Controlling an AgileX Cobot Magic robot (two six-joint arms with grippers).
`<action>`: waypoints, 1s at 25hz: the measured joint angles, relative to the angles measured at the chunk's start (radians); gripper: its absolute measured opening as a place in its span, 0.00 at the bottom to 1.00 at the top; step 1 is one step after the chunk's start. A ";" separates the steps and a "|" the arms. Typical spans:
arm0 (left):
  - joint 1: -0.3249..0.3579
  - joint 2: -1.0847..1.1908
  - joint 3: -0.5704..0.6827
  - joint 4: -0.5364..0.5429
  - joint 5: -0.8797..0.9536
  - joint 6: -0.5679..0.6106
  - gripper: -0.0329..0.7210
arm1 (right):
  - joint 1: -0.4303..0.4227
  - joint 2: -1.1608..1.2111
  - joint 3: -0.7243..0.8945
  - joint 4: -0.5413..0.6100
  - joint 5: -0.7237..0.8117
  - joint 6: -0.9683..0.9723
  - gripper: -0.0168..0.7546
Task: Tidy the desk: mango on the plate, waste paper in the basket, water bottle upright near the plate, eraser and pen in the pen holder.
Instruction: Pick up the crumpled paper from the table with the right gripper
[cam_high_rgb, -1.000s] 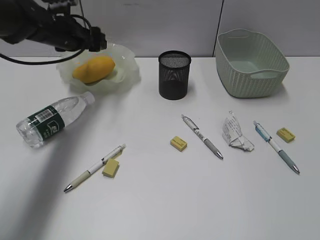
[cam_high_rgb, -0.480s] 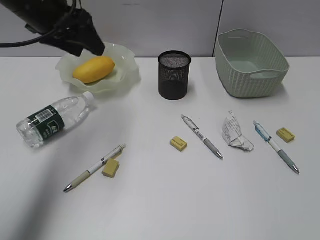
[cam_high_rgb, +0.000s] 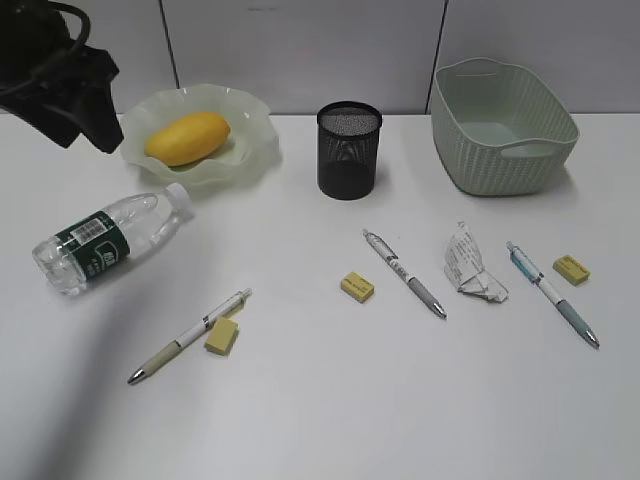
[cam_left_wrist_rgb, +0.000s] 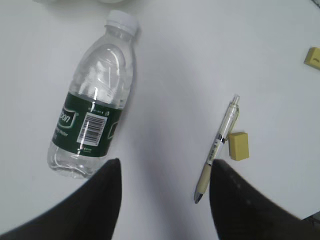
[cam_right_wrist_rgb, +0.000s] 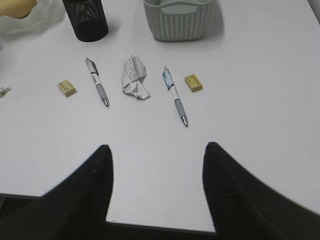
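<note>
The mango (cam_high_rgb: 187, 137) lies on the wavy green plate (cam_high_rgb: 255, 150). The water bottle (cam_high_rgb: 108, 238) lies on its side on the desk (cam_high_rgb: 320, 400), also in the left wrist view (cam_left_wrist_rgb: 96, 97). My left gripper (cam_left_wrist_rgb: 165, 167) is open and empty above the desk beside the bottle; its arm (cam_high_rgb: 60, 85) is at the far left. The waste paper (cam_high_rgb: 470, 265) lies between two pens (cam_high_rgb: 404, 272) (cam_high_rgb: 552, 292). A third pen (cam_high_rgb: 190, 335) lies with an eraser (cam_high_rgb: 222, 337). More erasers (cam_high_rgb: 357, 287) (cam_high_rgb: 571, 268) lie apart. The pen holder (cam_high_rgb: 349, 150) and basket (cam_high_rgb: 505, 125) stand behind. My right gripper (cam_right_wrist_rgb: 156, 152) is open and empty over the front edge.
A grey wall panel runs behind the desk. The desk's front edge shows in the right wrist view (cam_right_wrist_rgb: 160, 225).
My left arm has drawn back from over the plate to the far left. The mango stays on the plate. Nothing else has moved.
</note>
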 joint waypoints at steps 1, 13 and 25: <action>0.000 -0.010 0.007 0.002 0.001 -0.004 0.61 | 0.000 0.000 0.000 0.000 0.000 0.000 0.62; 0.000 -0.449 0.461 -0.072 -0.095 -0.012 0.58 | 0.000 0.000 0.000 0.001 0.000 0.000 0.62; 0.000 -1.251 0.921 -0.123 -0.244 -0.027 0.57 | 0.000 0.000 0.000 0.004 0.000 0.000 0.62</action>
